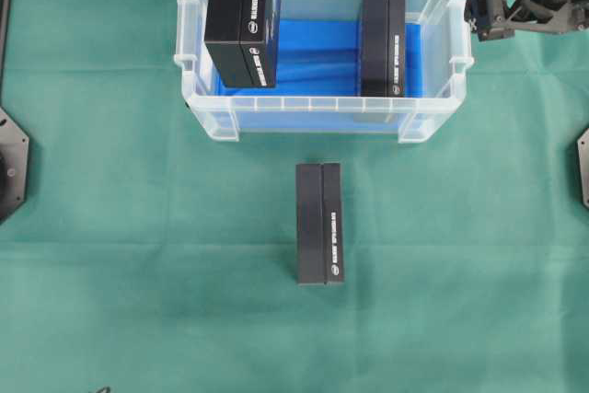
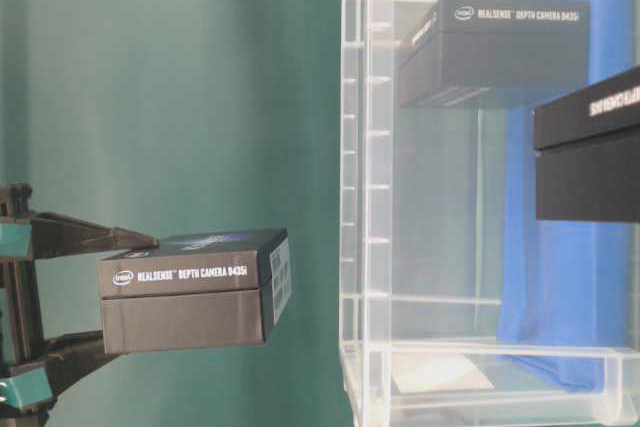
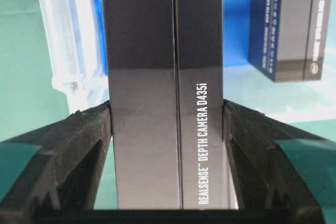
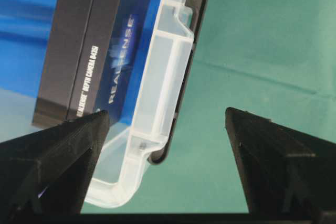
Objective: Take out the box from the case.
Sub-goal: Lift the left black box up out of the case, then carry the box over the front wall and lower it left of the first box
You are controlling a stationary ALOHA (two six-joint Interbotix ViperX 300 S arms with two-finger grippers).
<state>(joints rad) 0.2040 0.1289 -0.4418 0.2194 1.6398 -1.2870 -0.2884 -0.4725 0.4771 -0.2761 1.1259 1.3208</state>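
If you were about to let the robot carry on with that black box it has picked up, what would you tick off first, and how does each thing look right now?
1. Left fingers pressed on both sides of the held box: ok.
2. Held box lifted above the case rim: ok, the table-level view shows it hanging in the air.
3. Held box level: not ok, it looks tilted in the overhead view.
4. Right gripper out of the way: ok, open, empty, beside the case's end.
5. Box on the cloth clear of a set-down spot: cannot tell, no spot is marked.
6. Remaining box in the case undisturbed: ok, standing apart from the held one.
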